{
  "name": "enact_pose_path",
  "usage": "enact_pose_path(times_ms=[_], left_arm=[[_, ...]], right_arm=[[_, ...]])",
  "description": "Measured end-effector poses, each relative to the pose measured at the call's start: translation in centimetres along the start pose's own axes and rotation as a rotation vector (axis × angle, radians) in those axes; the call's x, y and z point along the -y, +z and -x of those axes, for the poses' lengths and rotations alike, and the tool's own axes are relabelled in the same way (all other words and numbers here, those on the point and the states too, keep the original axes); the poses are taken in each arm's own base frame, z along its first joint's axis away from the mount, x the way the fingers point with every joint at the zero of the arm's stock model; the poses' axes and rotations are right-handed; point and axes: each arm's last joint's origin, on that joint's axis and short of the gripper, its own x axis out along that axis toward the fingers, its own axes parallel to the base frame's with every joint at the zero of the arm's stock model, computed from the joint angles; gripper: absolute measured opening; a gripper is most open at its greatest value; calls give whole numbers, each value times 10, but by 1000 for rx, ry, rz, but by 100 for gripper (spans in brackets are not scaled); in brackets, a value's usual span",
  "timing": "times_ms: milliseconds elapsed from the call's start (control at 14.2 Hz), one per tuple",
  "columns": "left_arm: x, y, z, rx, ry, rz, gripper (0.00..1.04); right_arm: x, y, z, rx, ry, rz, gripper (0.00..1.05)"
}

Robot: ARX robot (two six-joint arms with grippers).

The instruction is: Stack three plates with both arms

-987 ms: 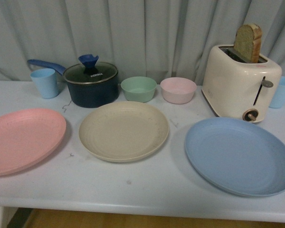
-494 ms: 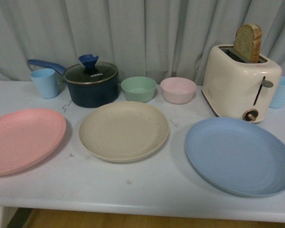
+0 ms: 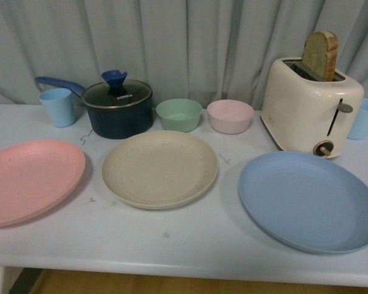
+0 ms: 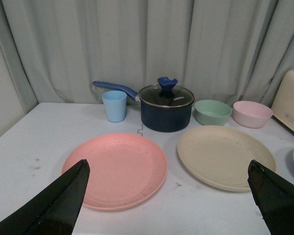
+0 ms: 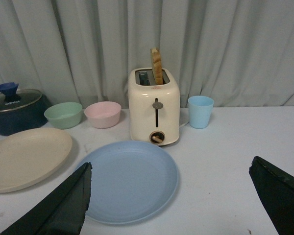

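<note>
Three plates lie in a row on the white table, none touching. The pink plate (image 3: 27, 179) is at the left, the beige plate (image 3: 159, 168) in the middle, the blue plate (image 3: 311, 200) at the right. Neither arm shows in the front view. My left gripper (image 4: 169, 169) is open and empty, hanging back from the pink plate (image 4: 116, 169) and beige plate (image 4: 225, 155). My right gripper (image 5: 170, 171) is open and empty, with the blue plate (image 5: 130, 180) ahead of it and the beige plate (image 5: 24, 156) off to one side.
Along the back stand a light blue cup (image 3: 57, 106), a dark lidded saucepan (image 3: 118, 108), a green bowl (image 3: 179, 114), a pink bowl (image 3: 230, 116), a cream toaster (image 3: 310, 104) holding a bread slice, and another blue cup (image 3: 363, 118). The table's front edge (image 3: 184, 272) is close.
</note>
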Motion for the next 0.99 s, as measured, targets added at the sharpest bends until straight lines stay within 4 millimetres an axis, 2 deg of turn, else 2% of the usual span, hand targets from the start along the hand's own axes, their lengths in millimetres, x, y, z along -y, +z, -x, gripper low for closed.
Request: enact_pose_path(times_ms=[987], left_arm=[[0,0,0,0,0,0,98]], right_arm=[[0,0,0,0,0,0,98]])
